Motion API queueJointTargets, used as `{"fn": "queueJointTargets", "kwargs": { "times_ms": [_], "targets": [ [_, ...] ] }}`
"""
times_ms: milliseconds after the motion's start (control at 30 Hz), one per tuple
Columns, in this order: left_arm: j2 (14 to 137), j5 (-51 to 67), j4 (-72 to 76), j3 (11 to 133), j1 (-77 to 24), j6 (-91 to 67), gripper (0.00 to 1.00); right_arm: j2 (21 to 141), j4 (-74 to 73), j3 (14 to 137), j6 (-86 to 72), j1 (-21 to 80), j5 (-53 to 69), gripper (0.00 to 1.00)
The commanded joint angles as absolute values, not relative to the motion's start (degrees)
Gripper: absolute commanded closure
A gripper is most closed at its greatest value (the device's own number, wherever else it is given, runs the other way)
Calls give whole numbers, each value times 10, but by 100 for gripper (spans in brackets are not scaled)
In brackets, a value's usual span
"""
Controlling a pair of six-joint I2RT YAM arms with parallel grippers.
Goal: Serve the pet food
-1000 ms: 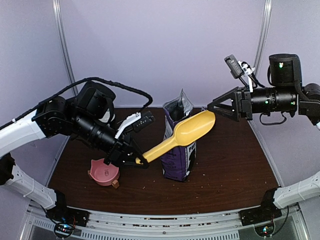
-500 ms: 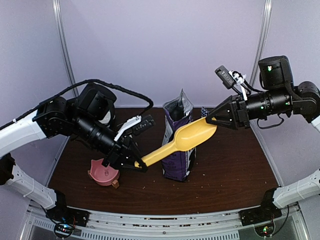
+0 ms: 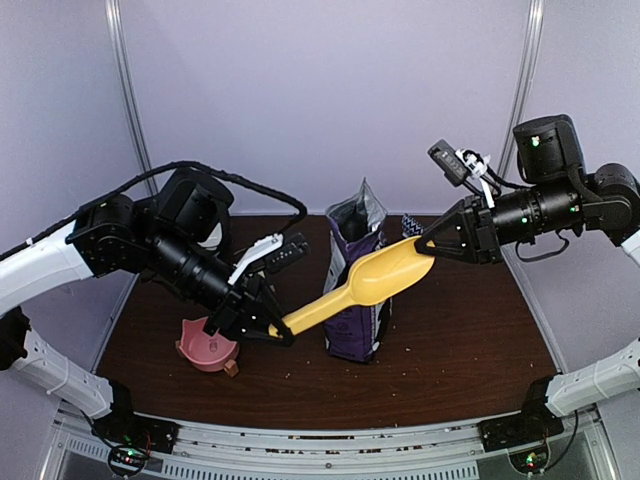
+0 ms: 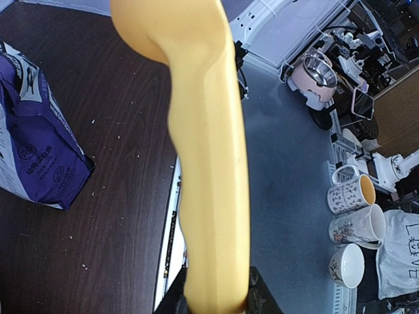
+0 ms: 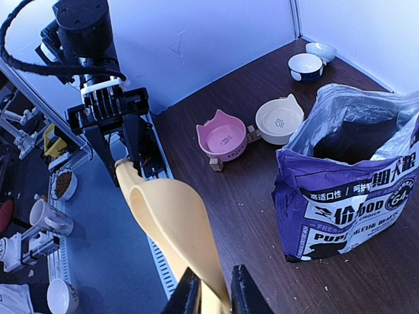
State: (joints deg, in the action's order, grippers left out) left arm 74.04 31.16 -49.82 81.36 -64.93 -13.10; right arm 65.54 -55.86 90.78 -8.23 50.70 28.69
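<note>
A yellow plastic scoop (image 3: 360,285) hangs in the air in front of an open purple-and-white bag (image 3: 355,300). My left gripper (image 3: 270,328) is shut on the handle end (image 4: 209,163). My right gripper (image 3: 425,250) is closed on the front rim of the scoop's bowl (image 5: 177,222), one finger on each side. The scoop's bowl is empty. The bag (image 5: 347,203) stands upright with its mouth open and dark inside; no pet food pellets can be made out. A pink cat-eared bowl (image 3: 207,347) sits below my left gripper and looks empty in the right wrist view (image 5: 222,140).
A cream bowl (image 5: 279,119) stands beside the pink one. Two small white bowls (image 5: 306,65) sit at the far corner of the table. Crumbs lie scattered on the dark wooden table (image 3: 450,350). Mugs and bowls (image 4: 350,193) stand beyond the table's edge.
My right gripper has moved down at the scoop's tip and narrowed from wide open to closed on its rim. The scoop has dipped slightly. My left gripper still holds the handle.
</note>
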Motion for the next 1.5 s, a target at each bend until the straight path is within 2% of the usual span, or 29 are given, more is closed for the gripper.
{"fn": "queueJointTargets", "kwargs": {
  "times_ms": [0, 133, 233, 300, 333, 400, 567, 633, 767, 1000, 1267, 1467],
  "targets": [
    [730, 318, -478, 811, -646, -121, 99, 648, -565, 902, -76, 505, 294, 84],
    [724, 315, -468, 804, -646, -124, 99, 645, -565, 897, -74, 505, 291, 87],
    [724, 314, -465, 803, -646, -124, 99, 644, -561, 894, -76, 505, 291, 93],
    [722, 311, -461, 801, -646, -125, 94, 642, -555, 892, -78, 505, 286, 97],
    [719, 307, -455, 798, -646, -126, 87, 641, -551, 892, -81, 505, 283, 99],
    [712, 297, -440, 791, -646, -131, 79, 636, -537, 887, -90, 505, 266, 100],
    [689, 249, -385, 773, -642, -152, 31, 601, -457, 843, -134, 504, 244, 100],
    [674, 222, -345, 758, -634, -170, 16, 591, -432, 830, -147, 503, 235, 100],
    [623, 168, -239, 708, -608, -202, 4, 569, -383, 800, -174, 501, 205, 100],
    [569, 186, -15, 623, -553, -291, 2, 537, -232, 724, -248, 496, 223, 100],
    [594, 252, 41, 645, -553, -319, 4, 551, -174, 713, -273, 496, 261, 100],
    [605, 281, 33, 649, -553, -326, 32, 565, -172, 721, -274, 496, 262, 100]
  ]
}}
